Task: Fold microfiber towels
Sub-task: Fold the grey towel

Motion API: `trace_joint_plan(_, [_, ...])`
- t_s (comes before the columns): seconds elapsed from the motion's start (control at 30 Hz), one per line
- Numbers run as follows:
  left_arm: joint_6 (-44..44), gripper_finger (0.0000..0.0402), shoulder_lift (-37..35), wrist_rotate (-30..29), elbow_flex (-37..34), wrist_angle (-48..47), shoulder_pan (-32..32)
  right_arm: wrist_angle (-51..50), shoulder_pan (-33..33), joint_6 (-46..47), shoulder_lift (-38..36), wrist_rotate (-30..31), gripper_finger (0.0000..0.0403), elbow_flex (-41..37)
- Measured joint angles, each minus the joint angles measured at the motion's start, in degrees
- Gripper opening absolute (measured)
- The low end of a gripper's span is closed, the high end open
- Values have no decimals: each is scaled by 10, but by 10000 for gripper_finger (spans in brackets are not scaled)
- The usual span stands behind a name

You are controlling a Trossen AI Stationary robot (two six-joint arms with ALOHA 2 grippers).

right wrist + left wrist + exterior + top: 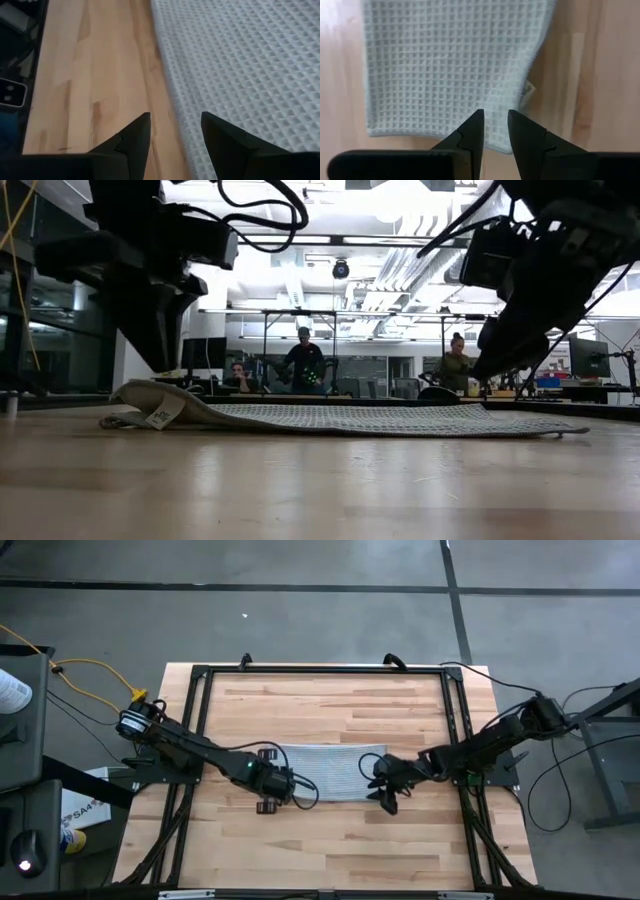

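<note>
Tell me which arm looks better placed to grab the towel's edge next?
Probably the right: its tool sits open right at the towel edge, while the left tool is mostly over the towel.

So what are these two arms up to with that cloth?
They are working on one grey-blue towel that lies on the wooden table. The left gripper and the right gripper sit at opposite ends of it, both open and holding nothing. The towel lies mostly flat, bunched up a little at one end. People show in the room behind.

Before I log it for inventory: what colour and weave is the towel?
Light grey-blue towel with a small waffle-grid weave, clearest in the left wrist view.
</note>
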Motion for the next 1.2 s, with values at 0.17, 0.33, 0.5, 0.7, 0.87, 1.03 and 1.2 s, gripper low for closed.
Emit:
trace_joint_plan(0.17, [-6, 86, 0, 6, 0, 1, 0, 20, 11, 2, 0, 12, 169, 0])
trace_joint_plan(0.33, [-14, 86, 0, 7, 0, 2, 0, 15, 18, 3, 0, 52, 169, 0])
trace_joint_plan(0.5, [-14, 86, 0, 7, 0, 11, 0, -32, 16, 16, 0, 118, 169, 0])
trace_joint_plan(0.7, [-15, 86, 0, 5, 0, 34, 0, -113, -9, 116, 0, 168, 169, 0])
trace_joint_plan(0.87, [-19, 86, 0, -34, -5, 32, 0, -154, -24, 187, 0, 169, 169, 0])
trace_joint_plan(1.03, [-19, 86, 0, -49, -29, 31, 0, -159, -26, 198, 0, 169, 169, 0])
trace_joint_plan(1.2, [-15, 86, 0, -90, -67, 27, 0, -151, -27, 184, 0, 192, 169, 0])
